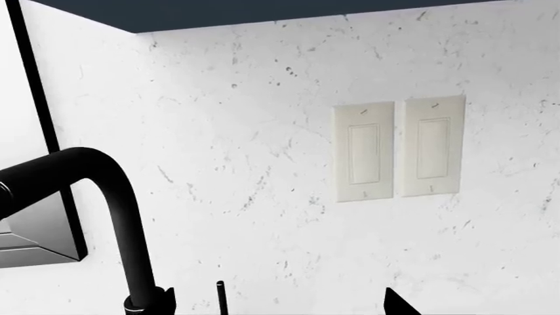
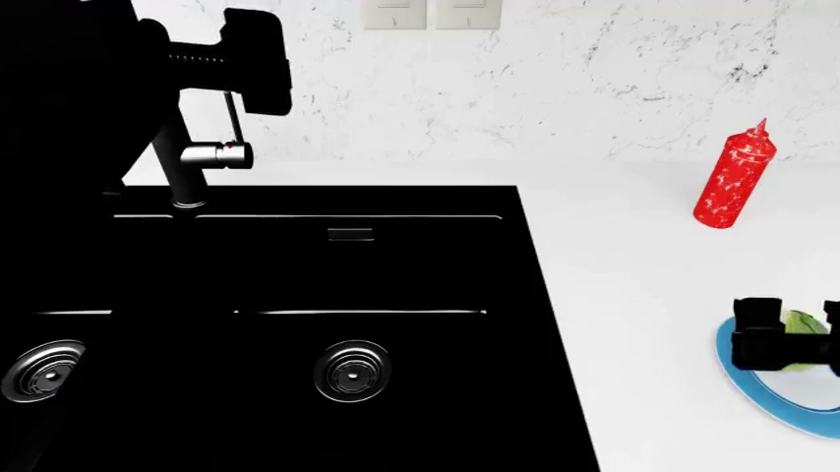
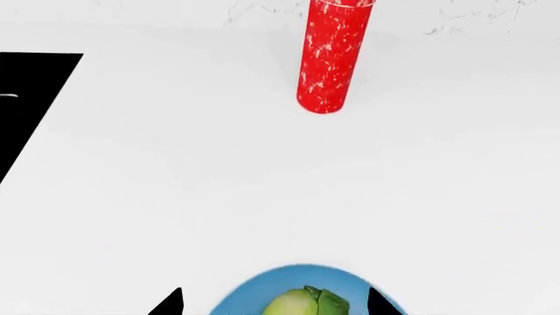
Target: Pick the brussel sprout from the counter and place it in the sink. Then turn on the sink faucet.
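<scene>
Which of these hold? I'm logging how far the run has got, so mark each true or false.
1. The brussel sprout lies in the sink. False: it sits on the blue plate on the counter.
2. The right claw brackets the sprout with fingers apart. True.
3. The red bottle has tipped over. False: it stands upright.
4. Both sink basins are empty. True.
5. The left claw is up near the faucet. True.

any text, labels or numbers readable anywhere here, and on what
None can be read.
Red speckled squeeze bottle: white flecks only, no label.
Two cream wall switch plates: blank.
Blue-rimmed plate and black sink: no markings.
</scene>
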